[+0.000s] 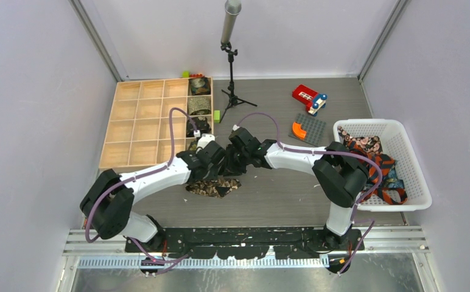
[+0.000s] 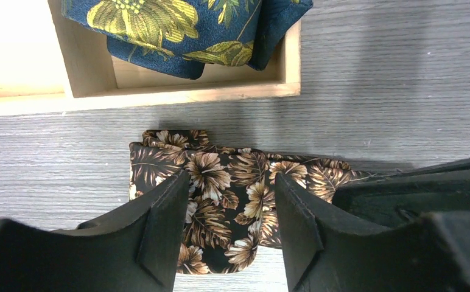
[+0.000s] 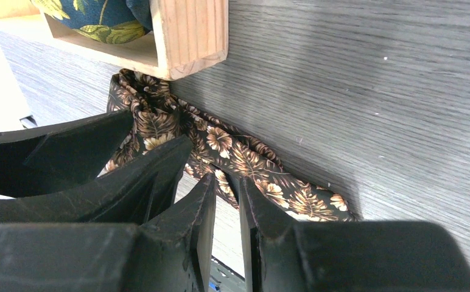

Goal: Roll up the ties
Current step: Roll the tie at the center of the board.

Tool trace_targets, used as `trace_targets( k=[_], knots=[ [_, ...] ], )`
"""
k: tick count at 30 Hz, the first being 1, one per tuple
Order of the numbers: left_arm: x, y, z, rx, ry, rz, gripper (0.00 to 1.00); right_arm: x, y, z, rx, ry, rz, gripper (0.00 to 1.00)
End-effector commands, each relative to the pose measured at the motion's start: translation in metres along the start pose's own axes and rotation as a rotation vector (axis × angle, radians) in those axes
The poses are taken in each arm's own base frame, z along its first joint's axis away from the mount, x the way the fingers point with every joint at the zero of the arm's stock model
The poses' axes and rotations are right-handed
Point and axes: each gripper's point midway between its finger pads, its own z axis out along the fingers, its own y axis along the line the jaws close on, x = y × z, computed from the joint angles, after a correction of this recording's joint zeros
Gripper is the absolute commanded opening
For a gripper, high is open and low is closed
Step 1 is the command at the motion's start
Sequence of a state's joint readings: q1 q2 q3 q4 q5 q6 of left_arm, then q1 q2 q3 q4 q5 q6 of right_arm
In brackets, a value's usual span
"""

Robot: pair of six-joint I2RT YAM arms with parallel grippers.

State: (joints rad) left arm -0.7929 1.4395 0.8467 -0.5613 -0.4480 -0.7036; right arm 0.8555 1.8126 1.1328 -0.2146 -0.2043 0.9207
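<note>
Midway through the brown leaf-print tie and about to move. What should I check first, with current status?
1. Left gripper open above the brown tie: ok.
2. Right gripper hold on the tie: cannot tell; jaws nearly closed at its edge.
3. Tie rolled into a coil: not ok; a length lies flat on the table.
4. Tie clear of the wooden tray: cannot tell; one end bunches near its corner.
5. Nearest tray compartment free: not ok; a blue floral tie fills it.
</note>
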Motion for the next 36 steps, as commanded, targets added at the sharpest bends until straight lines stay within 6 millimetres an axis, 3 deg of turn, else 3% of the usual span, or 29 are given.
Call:
trace_targets(
  k=[1,15,19,28,36],
  knots=[
    [-0.013,-0.004,-0.016,0.037,-0.044,-0.038,0.57,-0.009,0.033,-0.018,-0.123,-0.042,-0.010,0.29],
    [-0.029,0.004,-0.041,0.066,-0.111,-0.074,0.60,-0.012,0.056,-0.026,-0.216,-0.044,0.004,0.38],
    [-0.035,0.010,-0.051,0.076,-0.148,-0.090,0.54,-0.011,0.069,-0.032,-0.248,-0.046,-0.017,0.42],
    [-0.010,-0.009,-0.026,0.214,-0.105,-0.150,0.41,-0.011,0.068,-0.038,-0.243,-0.062,-0.014,0.42],
    [-0.012,-0.028,-0.019,0.289,-0.106,-0.155,0.39,-0.009,0.056,-0.043,-0.210,-0.079,-0.016,0.42]
  ],
)
